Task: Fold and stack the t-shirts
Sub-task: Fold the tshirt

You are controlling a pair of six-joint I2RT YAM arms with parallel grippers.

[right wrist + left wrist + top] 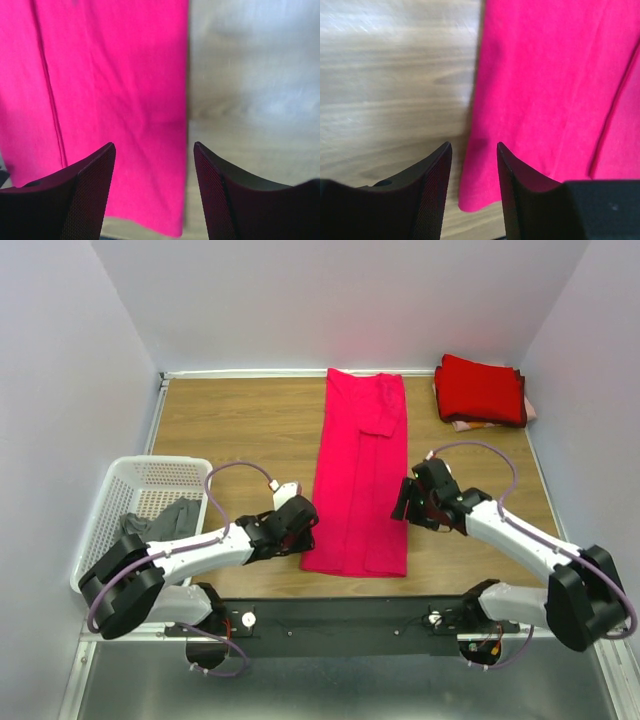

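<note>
A bright pink-red t-shirt (360, 475) lies on the wooden table folded into a long narrow strip, running from the back to the near edge. A stack of deeper red folded t-shirts (480, 390) sits at the back right. My left gripper (303, 512) is open and empty at the strip's near left edge; the left wrist view shows the shirt's lower left corner (485, 190) between the fingers. My right gripper (405, 502) is open and empty at the strip's near right edge; the right wrist view shows the shirt's right edge (165, 165) between the fingers.
A white lattice basket (150, 505) with a grey garment (165, 520) stands at the left. White walls close the table on the left, back and right. A black rail (340, 615) runs along the near edge.
</note>
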